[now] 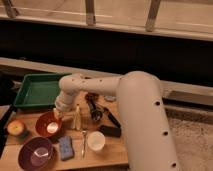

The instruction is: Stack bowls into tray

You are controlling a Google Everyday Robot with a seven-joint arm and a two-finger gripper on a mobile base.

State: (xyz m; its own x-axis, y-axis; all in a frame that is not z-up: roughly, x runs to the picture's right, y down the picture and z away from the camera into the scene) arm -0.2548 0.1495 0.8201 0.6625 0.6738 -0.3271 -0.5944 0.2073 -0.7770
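The orange-red bowl [48,125] sits upright on the wooden table, left of centre. The larger dark purple bowl [36,152] sits in front of it, near the table's front-left edge. The green tray [26,98] stands at the back left, and nothing shows inside it. My gripper [58,113] is at the end of the white arm, low over the far right rim of the orange-red bowl. The arm hides whether it touches the rim.
A small white cup [95,141], a blue sponge [65,148] and a utensil [84,143] lie at the front. An apple [16,128] is at the far left. A yellowish object [76,118] and black tools [96,113] lie right of the bowl.
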